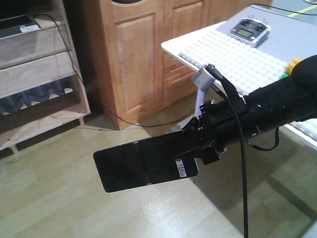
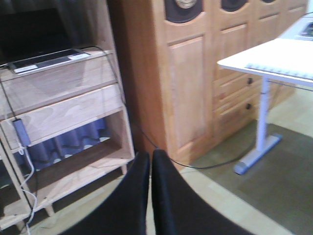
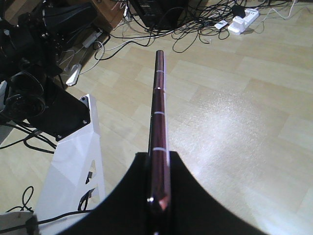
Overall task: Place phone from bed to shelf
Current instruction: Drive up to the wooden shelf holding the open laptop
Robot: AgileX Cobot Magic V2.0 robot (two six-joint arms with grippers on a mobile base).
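Left end effector [image 2: 150,155]: two smooth black curved fingers closed almost together, only a thin slit between them, nothing gripped. Far left, the shelf [image 1: 37,74], also in the left wrist view [image 2: 68,112]: thick pale planks, grain visible, open compartments. A flat grey laptop [image 1: 15,25] lies on an upper board, a thin black cord runs down the side, and blue patterned fabric [image 2: 73,142] sits in a lower bay. Next right is a tall orange-brown wooden cabinet [image 1: 138,59] with raised panel doors and small drawers. In front is pale wood-plank floor [image 1: 59,198], glossy with glare. The phone [image 1: 138,166] is in mid-air over that floor, well apart from the shelf. It is a flat glossy black slab held on edge, with a crease across the middle and a small white barcode sticker [image 1: 182,168] near the gripped end. Edge-on in the right wrist view [image 3: 159,98] it is a thin pinkish metallic strip. Right end effector [image 1: 200,148], matte black, is clamped on the phone's right end, fingers pressed on both flat faces [image 3: 160,161]. A black cable [image 1: 242,173] hangs from the arm. Far right is a white tabletop [image 1: 171,47] with a rounded corner, carrying a white studded mat [image 1: 233,59] and a grey handheld controller [image 1: 250,30] with a small screen.
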